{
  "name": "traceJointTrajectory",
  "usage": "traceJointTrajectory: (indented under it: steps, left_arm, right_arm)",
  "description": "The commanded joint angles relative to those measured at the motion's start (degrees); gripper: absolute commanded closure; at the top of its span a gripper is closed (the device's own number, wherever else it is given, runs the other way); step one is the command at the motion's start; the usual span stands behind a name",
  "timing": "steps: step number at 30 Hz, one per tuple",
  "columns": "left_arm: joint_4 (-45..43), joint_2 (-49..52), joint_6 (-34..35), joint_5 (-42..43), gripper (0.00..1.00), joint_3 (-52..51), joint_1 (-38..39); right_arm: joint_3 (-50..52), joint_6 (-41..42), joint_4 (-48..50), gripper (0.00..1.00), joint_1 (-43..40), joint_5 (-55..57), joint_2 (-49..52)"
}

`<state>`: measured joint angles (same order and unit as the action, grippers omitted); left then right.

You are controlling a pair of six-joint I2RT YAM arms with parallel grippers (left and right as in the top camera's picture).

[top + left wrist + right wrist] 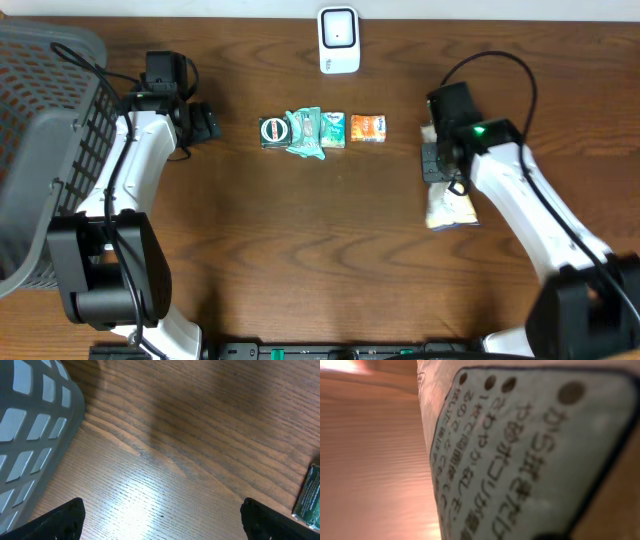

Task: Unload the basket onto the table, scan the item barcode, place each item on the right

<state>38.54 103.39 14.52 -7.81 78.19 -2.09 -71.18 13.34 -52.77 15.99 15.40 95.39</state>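
Packet (452, 208): pale, crinkled plastic, cream with a hint of yellow from overhead. Sits at the right side of the worktop (330, 250), partly under the right arm's wrist, well apart from the white scanner (339, 40) at the far edge. Fills the right wrist view up close and blurred: a pale teal label with a dark border, rows of dark Japanese print, a few dark dots along the top. Right jaws closed tight, apparently pinching the packet; fingers themselves out of sight. Cannot tell whether lifted or resting on the wood. Left jaws spread wide above bare wood, beside a grey basket (50, 150). In mid-worktop, a row of small packs: dark green (273, 132), teal (305, 132), orange (368, 127).
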Motion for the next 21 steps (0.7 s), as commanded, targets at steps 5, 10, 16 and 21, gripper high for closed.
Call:
traceJointTrajectory:
  steps: [5, 10, 16, 21]
  left_arm:
    - [0.0, 0.0, -0.8, -0.3, 0.02, -0.3, 0.0]
    - [0.0, 0.0, -0.8, -0.3, 0.02, -0.3, 0.0]
    - [0.0, 0.0, -0.8, -0.3, 0.02, -0.3, 0.0]
    - [0.0, 0.0, -0.8, -0.3, 0.02, -0.3, 0.0]
  right_arm:
    - [-0.4, -0.1, -2.0, 0.99, 2.4, 13.4, 9.4]
    - [-0.4, -0.1, -2.3, 0.8, 7.0, 11.3, 11.4]
    - [-1.6, -0.1, -2.3, 0.71, 13.6, 7.1, 11.3]
    - [-5.6, -1.4, -3.5, 0.61, 17.2, 1.4, 11.3]
